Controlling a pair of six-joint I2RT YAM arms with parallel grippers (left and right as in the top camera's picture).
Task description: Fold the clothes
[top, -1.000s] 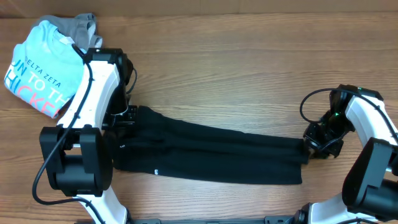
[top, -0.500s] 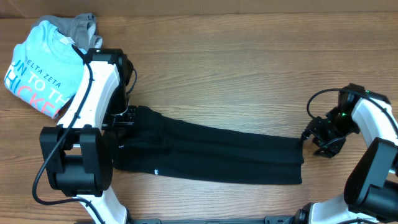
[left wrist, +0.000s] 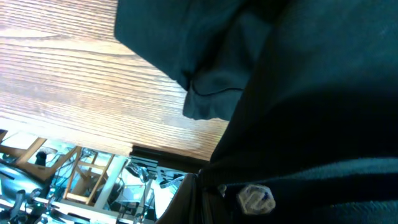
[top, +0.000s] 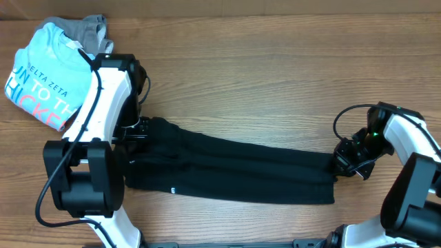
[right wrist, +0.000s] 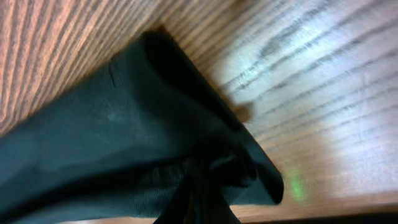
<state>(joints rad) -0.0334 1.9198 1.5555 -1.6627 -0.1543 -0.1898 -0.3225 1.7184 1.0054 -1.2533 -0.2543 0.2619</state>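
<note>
Even overhead light; glare whitens the table (right wrist: pixel 323 74) in blurred wrist views.

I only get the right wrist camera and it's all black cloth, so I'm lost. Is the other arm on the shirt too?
Observer: Yes. The left gripper is holding up the black shirt's other end. It's pinching the cloth.
Operator: Is it folded small yet?
Observer: No. It lies as a long narrow strip running left to right across the table.
Operator: Is anything else up there?
Observer: A blue shirt sits in the far left corner, with a grey garment poking out behind it. Both are apart from the black one.
</note>
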